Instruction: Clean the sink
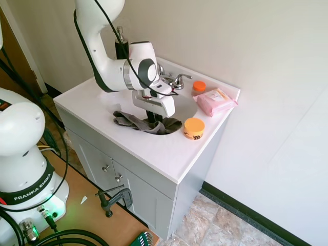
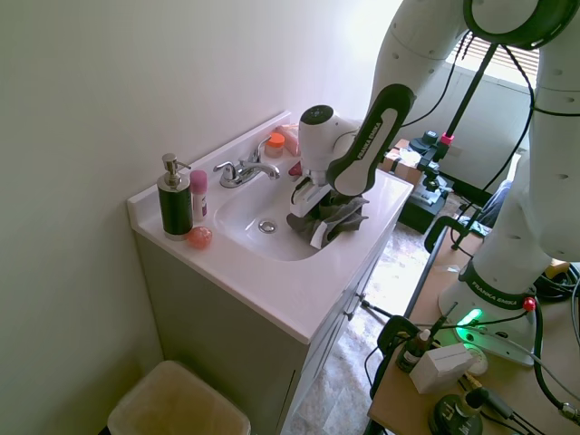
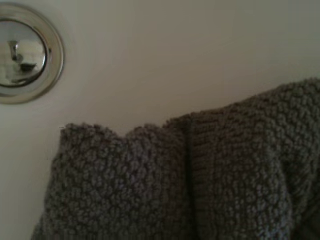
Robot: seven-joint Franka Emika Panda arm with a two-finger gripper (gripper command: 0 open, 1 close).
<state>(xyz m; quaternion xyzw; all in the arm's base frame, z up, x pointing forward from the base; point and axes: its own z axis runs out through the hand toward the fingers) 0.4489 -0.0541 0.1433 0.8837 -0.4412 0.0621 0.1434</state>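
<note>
White vanity, oval sink (image 2: 243, 214) long axis along wall, gripper (image 1: 155, 119) seemingly pinching grey cloth (image 1: 134, 122).

The arm (image 1: 105, 56) is glossy white with rounded, tubular links and dark grey bands at the joints. "FRANKA EMIKA" runs in white letters along a black strip on one link. A black cable trails over the casing. The end effector (image 1: 154, 117) has a white block body with dark fingers.

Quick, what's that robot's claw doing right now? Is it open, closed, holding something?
Gripper: down in the sink, fingers buried in the grey cloth; it looks shut on the cloth.
</note>
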